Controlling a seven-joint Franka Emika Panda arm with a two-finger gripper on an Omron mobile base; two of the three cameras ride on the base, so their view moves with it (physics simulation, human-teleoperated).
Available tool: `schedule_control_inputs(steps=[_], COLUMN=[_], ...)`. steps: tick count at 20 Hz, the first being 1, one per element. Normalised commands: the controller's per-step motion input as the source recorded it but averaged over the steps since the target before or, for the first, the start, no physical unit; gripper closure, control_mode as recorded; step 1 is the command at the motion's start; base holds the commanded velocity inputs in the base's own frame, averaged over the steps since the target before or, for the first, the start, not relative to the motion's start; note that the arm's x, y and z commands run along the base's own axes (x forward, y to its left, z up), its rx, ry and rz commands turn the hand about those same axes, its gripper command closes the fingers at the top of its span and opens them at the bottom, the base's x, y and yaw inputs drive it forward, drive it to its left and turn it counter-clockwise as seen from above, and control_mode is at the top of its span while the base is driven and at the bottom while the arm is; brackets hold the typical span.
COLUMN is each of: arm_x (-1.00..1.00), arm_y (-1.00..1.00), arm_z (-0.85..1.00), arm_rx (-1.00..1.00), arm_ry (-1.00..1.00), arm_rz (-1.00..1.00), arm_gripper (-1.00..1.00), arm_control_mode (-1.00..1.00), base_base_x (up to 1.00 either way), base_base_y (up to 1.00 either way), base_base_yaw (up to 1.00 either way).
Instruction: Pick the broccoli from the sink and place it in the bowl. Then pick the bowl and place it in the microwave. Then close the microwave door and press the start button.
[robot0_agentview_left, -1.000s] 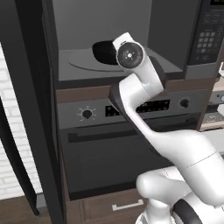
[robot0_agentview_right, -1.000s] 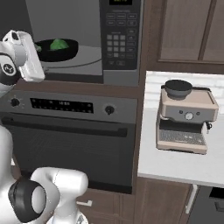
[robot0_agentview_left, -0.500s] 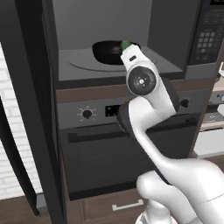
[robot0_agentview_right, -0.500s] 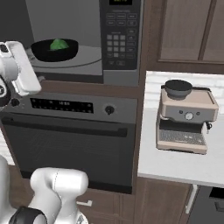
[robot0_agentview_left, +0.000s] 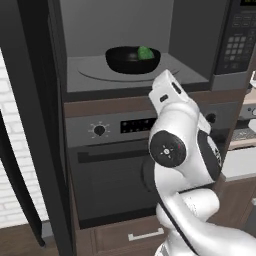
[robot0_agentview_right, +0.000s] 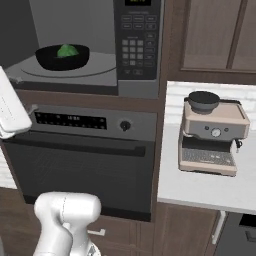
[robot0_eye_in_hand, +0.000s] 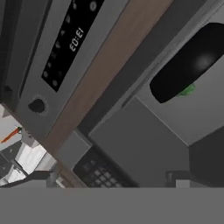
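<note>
On the counter, right base view, an espresso machine (robot0_agentview_right: 214, 134).

A built-in oven (robot0_agentview_right: 80, 165) with knobs sits in dark wood cabinetry. To its right, an espresso machine (robot0_agentview_right: 212, 132) stands on a white counter (robot0_agentview_right: 200, 192) beneath brown wall cabinets (robot0_agentview_right: 217, 37).

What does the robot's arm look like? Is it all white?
Mostly white. The arm is made of smooth, rounded, glossy white shells, with dark grey bands where the segments join. One joint has a round black cap with tiny red and light marks in its middle. A slim white part carries a row of small grey dots.
</note>
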Motion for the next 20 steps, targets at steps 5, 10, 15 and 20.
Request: schedule_control_inputs(steps=[5,10,15,20], arm_x=[-0.56,-0.53,-0.19,0.00], arm_y=[0.00,0.00,0.29,0.26], arm_z=[-0.19,-0.28,-0.18,-0.66], arm_rx=[-0.17,-0.24,-0.21,-0.24], arm_ry=[-0.11,-0.10,-0.02,0.00], arm_rz=[-0.04,-0.08,-0.05,-0.19], arm_gripper=[-1.00,-1.00,-1.00,-1.00], arm_control_mode=[-1.00,-1.00,-1.00,-1.00], base_base_x=[0.00,0.00,0.00,0.00], base_base_y=[0.00,0.00,0.00,0.00], base_base_yaw=[0.00,0.00,0.00,0.00])
